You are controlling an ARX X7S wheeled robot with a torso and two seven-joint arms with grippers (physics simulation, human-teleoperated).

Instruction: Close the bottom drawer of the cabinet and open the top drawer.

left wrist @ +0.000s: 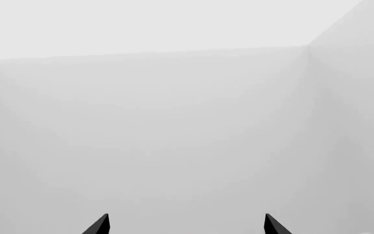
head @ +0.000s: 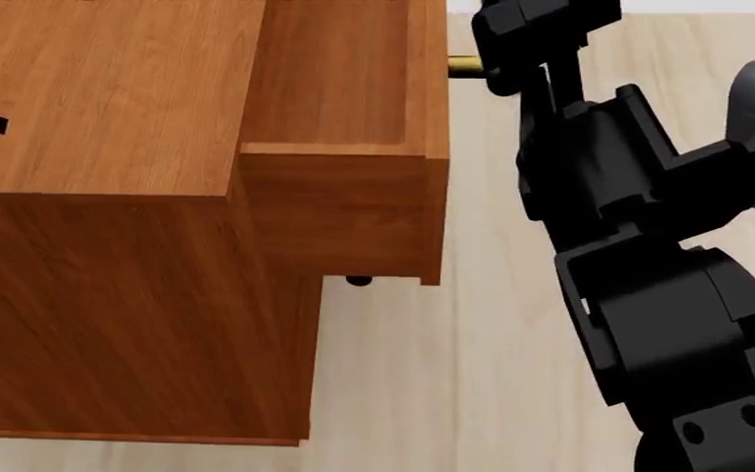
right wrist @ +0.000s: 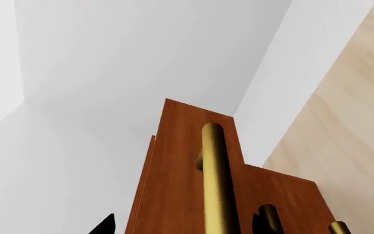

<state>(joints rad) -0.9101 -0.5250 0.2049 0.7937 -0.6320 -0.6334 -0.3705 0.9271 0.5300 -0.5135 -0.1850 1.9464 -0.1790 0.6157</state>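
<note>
The cabinet (head: 102,216) is a reddish-brown, wood-grained box standing on a pale plank floor (head: 483,374), filling the left of the head view. Its top drawer (head: 345,128) is pulled out toward the right, showing an open, empty wooden interior, with a short stretch of its brass bar handle (head: 464,66) showing beside the right gripper (head: 502,59); whether that gripper's jaws clamp the bar cannot be told. In the right wrist view the same brass bar runs close along the drawer front. The bottom drawer cannot be made out. The left gripper (left wrist: 187,225) shows two dark fingertips set apart, facing blank white walls.
</note>
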